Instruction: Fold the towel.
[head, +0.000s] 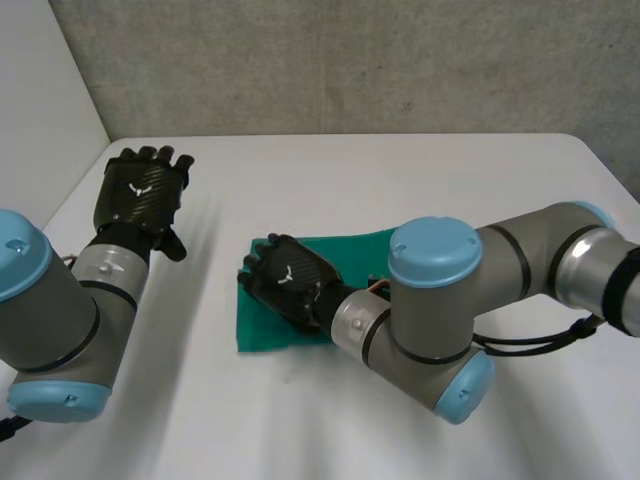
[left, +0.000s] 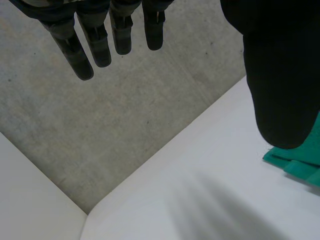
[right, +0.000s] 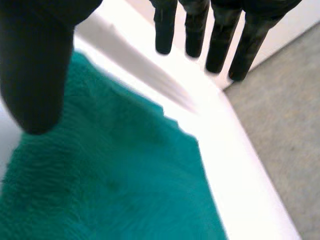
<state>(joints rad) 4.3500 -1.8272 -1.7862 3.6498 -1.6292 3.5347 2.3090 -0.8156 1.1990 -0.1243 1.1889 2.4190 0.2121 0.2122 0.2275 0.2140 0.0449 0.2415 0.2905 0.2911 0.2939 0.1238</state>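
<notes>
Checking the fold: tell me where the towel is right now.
In the head view the green towel lies on the white table, near its middle, under the right hand; the left hand is off to its left.

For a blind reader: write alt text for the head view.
The open right hand is over the left half of a green towel on a white table. The left hand, also open, is apart from it, toward the table's left edge.

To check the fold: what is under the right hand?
The green towel lies under the right hand, on the white table. The hand and arm cover much of it, so folds there cannot be seen.
</notes>
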